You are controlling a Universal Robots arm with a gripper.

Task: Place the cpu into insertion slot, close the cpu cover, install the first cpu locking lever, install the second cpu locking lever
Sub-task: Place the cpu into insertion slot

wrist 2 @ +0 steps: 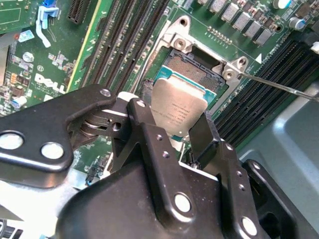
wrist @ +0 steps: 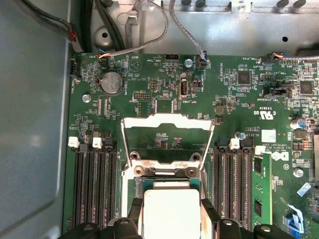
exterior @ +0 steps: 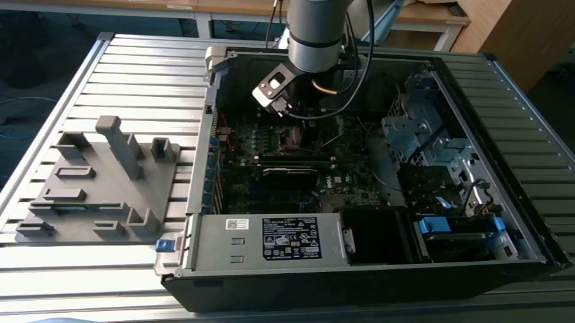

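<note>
**You have the cpu [wrist 2: 178,110] gripped in the end effector [wrist 2: 174,127] over the insertion slot [wrist 2: 195,67].**
Exterior view: your arm [exterior: 314,33] reaches into the open computer case [exterior: 359,286]. Second wrist view: the end effector is closed on the chip's opposite edges. It looks light, stiff and fragile, so hold the edges only. The slot's dark centre lies bare. First wrist view: the cpu cover [wrist: 167,118] stands raised.

In the exterior view the insertion slot [exterior: 292,139] could be reached only from above, because the drive cage [exterior: 418,131] at 3 o'clock, the power supply box [exterior: 269,239] at 6 and the case wall [exterior: 214,134] at 9 closed its sides.
</note>
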